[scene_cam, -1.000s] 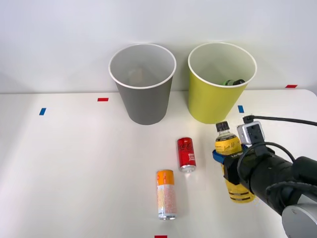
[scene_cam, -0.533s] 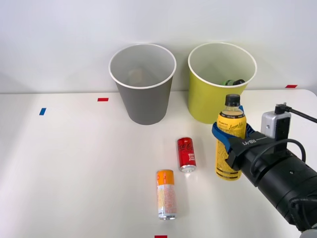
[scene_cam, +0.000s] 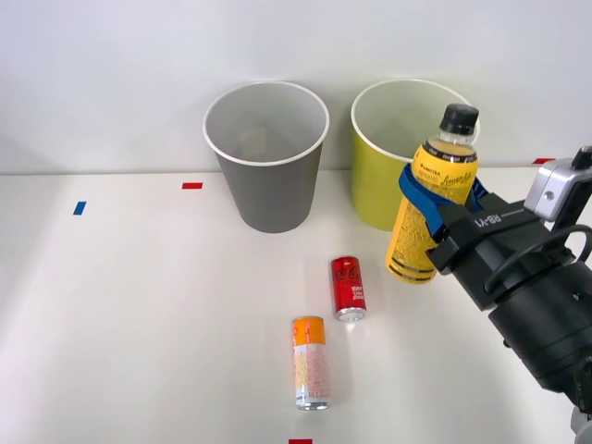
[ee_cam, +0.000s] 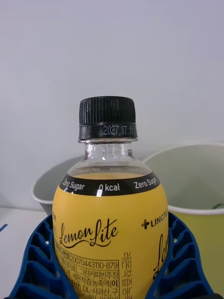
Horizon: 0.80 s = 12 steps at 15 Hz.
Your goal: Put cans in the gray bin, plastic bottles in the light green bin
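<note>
My right gripper (scene_cam: 438, 199) is shut on the yellow-labelled plastic bottle (scene_cam: 431, 208) with a black cap, holding it in the air, tilted slightly, in front of the light green bin (scene_cam: 384, 180). The wrist view has the bottle (ee_cam: 109, 215) upright between my blue ribbed fingers (ee_cam: 35, 261), with the light green bin (ee_cam: 196, 187) and the gray bin (ee_cam: 46, 191) behind it. The gray bin (scene_cam: 268, 176) stands to the left of the green one. A red can (scene_cam: 348, 288) and a taller orange-topped can (scene_cam: 311, 362) lie on the white table.
The white table (scene_cam: 139, 314) carries small red tape marks (scene_cam: 191, 186) and a blue tape mark (scene_cam: 80, 207). A plain wall rises right behind the bins. The table's left half is open surface.
My right gripper has lifted the yellow bottle off the table and carried it up and back toward the light green bin. The cans have not moved.
</note>
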Motion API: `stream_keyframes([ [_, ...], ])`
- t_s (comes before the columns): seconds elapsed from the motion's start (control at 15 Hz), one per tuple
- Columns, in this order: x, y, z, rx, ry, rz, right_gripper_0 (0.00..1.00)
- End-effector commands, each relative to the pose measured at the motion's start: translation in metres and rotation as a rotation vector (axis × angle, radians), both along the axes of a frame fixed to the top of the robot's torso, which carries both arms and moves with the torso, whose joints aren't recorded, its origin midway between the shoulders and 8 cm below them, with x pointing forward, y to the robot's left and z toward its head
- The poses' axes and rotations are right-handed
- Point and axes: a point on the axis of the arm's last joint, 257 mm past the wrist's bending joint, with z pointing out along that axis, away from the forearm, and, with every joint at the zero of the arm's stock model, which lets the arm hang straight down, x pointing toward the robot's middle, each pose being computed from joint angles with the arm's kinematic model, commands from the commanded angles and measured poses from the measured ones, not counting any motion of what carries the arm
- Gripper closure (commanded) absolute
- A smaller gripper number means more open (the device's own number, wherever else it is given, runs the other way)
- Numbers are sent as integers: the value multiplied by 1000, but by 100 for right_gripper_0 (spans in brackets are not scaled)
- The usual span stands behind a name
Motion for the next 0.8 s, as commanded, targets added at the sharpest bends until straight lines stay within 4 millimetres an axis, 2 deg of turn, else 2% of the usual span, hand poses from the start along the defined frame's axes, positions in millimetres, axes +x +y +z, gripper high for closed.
stream_keyframes([
  [0.07,5,2,34,28,-84,-3,100],
  [0.2,10,0,54,61,-127,-13,100],
  [0.53,47,-18,56,63,-140,-63,100],
  [0.67,62,-20,64,69,-156,-66,100],
  [0.8,84,-25,74,87,-168,-78,100],
])
